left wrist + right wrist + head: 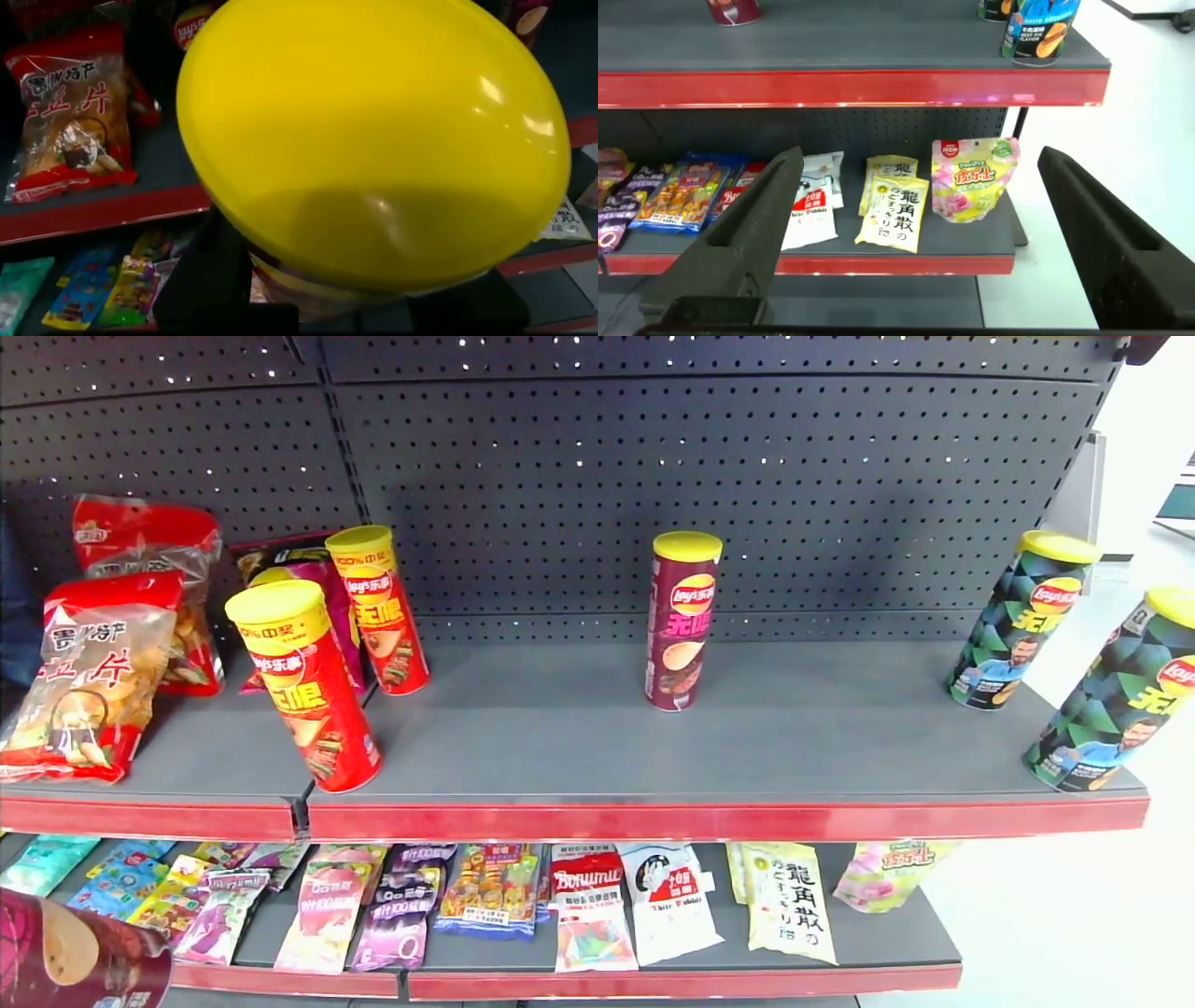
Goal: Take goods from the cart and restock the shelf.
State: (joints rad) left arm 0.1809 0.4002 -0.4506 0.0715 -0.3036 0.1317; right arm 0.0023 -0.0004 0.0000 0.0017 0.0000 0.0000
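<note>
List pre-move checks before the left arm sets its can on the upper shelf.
1. Held can in left gripper: ok, fingers on both sides.
2. Grip firmness: cannot tell.
3. Bare stretch of upper shelf between front red can and standing maroon can: ok.
4. Held can matches the standing maroon can: ok, maroon body, yellow lid.
5. Right gripper open, empty: ok.
6. Cans already shelved upright: ok.

Held can [374, 140]: in left claw [346, 303].
Snack bags [89, 681]: beyond left claw, on upper shelf [560, 737], left end.
Cans [681, 621]: standing on upper shelf.
Lower shelf [990, 241]: ahead of right claw [918, 159], packets [896, 210] on it.
</note>
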